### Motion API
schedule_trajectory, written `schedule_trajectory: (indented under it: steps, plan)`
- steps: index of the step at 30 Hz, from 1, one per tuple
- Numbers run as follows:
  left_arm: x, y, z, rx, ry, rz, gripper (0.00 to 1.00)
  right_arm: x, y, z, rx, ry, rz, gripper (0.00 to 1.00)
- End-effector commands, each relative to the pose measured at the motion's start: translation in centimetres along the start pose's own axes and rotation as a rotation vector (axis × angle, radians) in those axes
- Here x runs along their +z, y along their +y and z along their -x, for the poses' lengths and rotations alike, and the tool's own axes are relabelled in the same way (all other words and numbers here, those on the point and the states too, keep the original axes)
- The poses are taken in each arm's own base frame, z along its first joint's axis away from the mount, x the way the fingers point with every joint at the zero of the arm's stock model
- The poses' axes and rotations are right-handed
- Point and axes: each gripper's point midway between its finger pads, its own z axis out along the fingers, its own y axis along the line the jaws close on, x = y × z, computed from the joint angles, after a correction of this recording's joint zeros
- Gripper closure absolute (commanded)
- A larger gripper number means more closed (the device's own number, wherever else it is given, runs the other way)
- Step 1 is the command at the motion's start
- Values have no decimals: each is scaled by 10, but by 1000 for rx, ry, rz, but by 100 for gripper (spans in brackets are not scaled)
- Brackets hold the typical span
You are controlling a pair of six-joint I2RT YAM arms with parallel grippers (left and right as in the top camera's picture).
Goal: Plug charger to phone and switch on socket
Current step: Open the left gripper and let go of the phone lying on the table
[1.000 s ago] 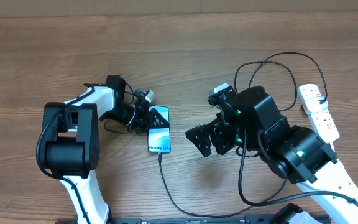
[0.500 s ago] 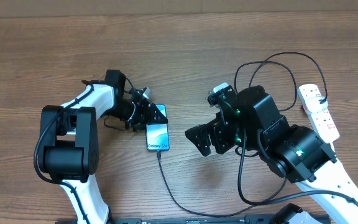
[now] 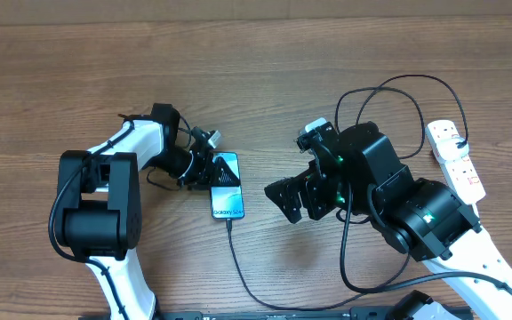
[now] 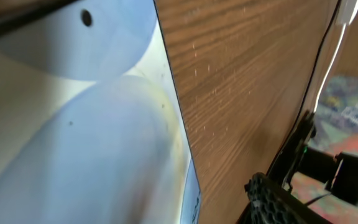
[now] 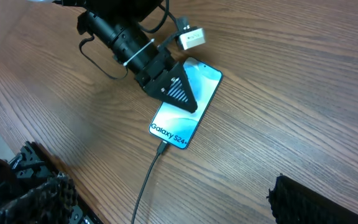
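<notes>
**The plug looks in, so now go for the switch**

The phone (image 3: pixel 228 194) lies flat near the middle of the surface, a bit toward the left edge. The charger (image 3: pixel 238 262) runs from the phone's near end toward the near edge. Its plug tip (image 5: pixel 162 147) seems to sit in the phone.

Your left gripper (image 3: pixel 219 169) is over the phone's far end. It is partly open. Your right gripper (image 3: pixel 287 201) hangs just right of the phone, spread wide and holding nothing. The socket (image 3: pixel 456 156) lies by the right edge, well apart from it.

I think the switch is the job left. Swing the right arm toward the right edge slowly, because the black cable loops around it. Close the right gripper first, then push a red switch (image 3: pixel 474 185) with its end. Push straight down so the socket does not slide.
</notes>
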Motion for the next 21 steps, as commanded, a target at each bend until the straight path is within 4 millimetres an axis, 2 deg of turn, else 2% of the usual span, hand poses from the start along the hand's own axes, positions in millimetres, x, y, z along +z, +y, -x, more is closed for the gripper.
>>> schedule_trajectory:
  steps: [1,3,10,13,17,21]
  plan:
    - [17,31,-23,29,102,96,37,-1,0,2,4,-6,4,0]
    - [17,32,-17,30,80,99,37,-1,0,2,4,-6,3,0]
    - [15,49,22,-83,-73,184,34,-1,0,0,7,3,2,0]
    - [13,58,29,-143,-107,232,29,-1,-1,-2,9,11,0,0]
    - [14,58,20,-138,-73,234,24,-1,-1,-2,9,11,0,0]
    - [15,56,-2,-57,26,240,26,-1,0,0,7,3,1,0]
